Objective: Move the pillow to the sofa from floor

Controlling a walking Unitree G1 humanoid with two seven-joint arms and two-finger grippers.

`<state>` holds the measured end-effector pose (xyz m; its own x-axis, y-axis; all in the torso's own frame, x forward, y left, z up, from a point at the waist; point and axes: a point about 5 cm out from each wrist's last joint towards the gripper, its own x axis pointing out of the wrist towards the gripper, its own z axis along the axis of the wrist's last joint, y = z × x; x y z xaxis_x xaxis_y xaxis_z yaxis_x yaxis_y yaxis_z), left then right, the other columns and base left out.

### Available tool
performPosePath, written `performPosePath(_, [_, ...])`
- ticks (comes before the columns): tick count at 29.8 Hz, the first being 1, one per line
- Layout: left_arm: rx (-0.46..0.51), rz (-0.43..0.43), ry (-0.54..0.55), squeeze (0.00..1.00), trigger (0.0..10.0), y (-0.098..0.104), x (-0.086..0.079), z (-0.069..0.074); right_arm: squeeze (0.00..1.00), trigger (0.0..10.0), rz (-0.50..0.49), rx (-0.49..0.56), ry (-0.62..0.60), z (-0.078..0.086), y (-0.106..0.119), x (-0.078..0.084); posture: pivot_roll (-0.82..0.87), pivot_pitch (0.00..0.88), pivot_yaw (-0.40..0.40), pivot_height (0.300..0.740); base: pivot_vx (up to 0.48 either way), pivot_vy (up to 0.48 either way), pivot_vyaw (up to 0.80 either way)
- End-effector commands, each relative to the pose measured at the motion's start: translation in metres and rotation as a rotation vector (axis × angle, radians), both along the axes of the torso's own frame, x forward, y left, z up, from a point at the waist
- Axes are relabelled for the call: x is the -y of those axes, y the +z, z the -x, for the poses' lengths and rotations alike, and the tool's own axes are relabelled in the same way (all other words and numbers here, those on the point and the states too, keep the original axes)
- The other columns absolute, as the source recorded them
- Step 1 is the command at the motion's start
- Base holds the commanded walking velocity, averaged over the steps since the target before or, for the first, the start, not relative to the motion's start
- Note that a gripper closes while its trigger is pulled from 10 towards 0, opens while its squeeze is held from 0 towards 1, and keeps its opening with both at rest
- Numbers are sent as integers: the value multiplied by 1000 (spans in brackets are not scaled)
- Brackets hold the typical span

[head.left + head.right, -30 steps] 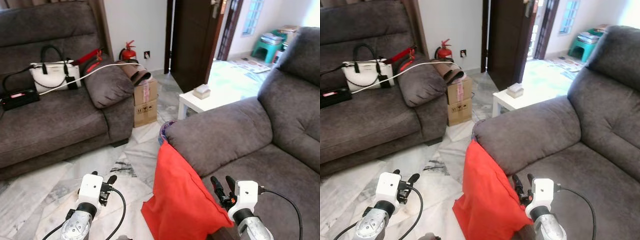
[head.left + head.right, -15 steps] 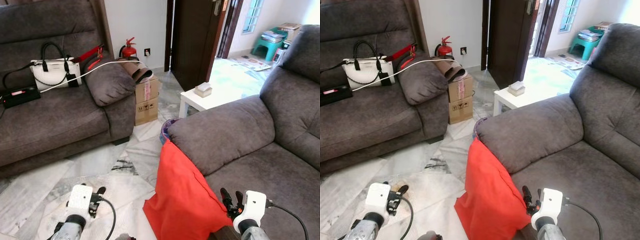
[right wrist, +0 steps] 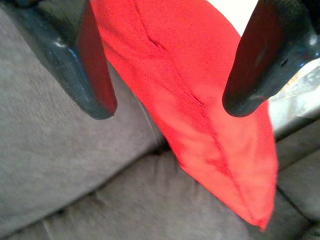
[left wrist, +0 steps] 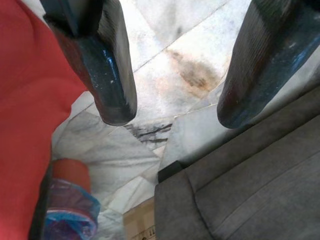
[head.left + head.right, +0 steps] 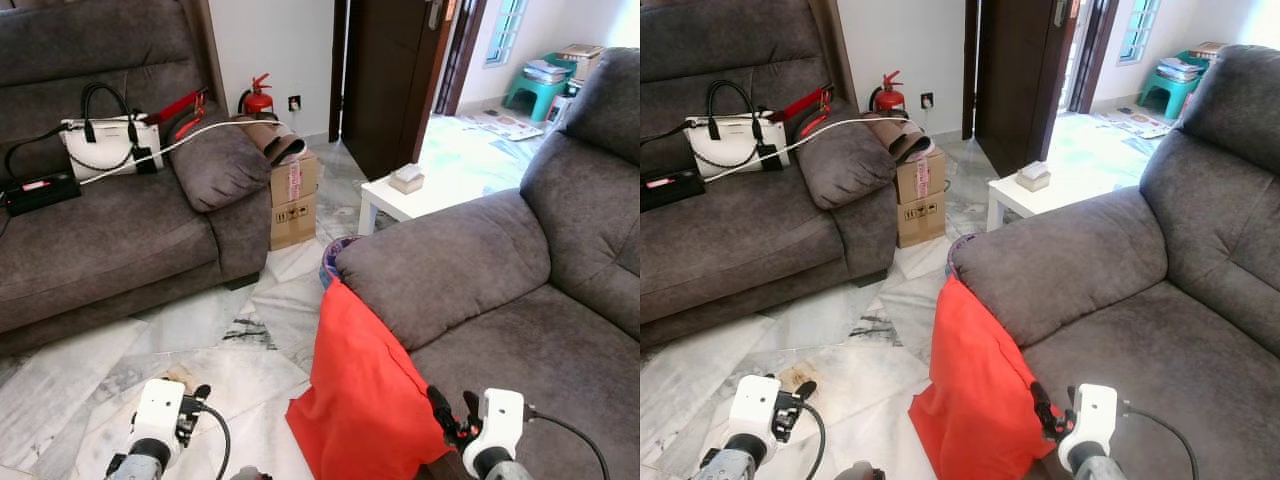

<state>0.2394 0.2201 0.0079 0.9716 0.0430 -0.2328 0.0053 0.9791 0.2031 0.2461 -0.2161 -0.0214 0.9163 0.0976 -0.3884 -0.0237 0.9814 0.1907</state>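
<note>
Dropped lower and closer since a second ago: both grippers. Soft red pillow [image 5: 365, 390] propped upright on marble floor [image 5: 120, 365], leaning against grey plush sofa [image 5: 470, 265] arm. Right gripper [image 3: 165, 107] spread open, seemingly just short of its seam. Left gripper [image 4: 170, 117] open over floor.

White handbag [image 5: 108, 143], fire extinguisher [image 5: 259, 100]

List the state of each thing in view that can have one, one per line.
Red pillow: on the floor, leaning against the sofa arm, not held.
Left gripper: open, above the floor.
Right gripper: open, aimed at the pillow.
Dark door: open.
White handbag: upright on the other sofa.
</note>
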Motion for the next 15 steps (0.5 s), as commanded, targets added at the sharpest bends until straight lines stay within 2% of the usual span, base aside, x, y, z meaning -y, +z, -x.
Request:
performPosePath(1, [31,16,-25,0,10000,8,5,-7,1000,10000,7,-26,-7,-3,-1,-2,13,71,44,646,0,0,0])
performPosePath(7, [43,28,-58,0,10000,11,12,-9,1000,10000,-5,-55,-10,-8,-2,-10,33,87,51,646,0,0,0])
performPosePath(9, [44,27,-59,0,10000,12,11,-8,1000,10000,-37,-62,-16,-9,-3,-11,39,95,53,646,0,0,0])
performPosePath(15, [41,23,-55,0,10000,13,7,-4,1000,10000,-14,-102,3,-7,-6,-9,52,112,51,646,0,0,0])
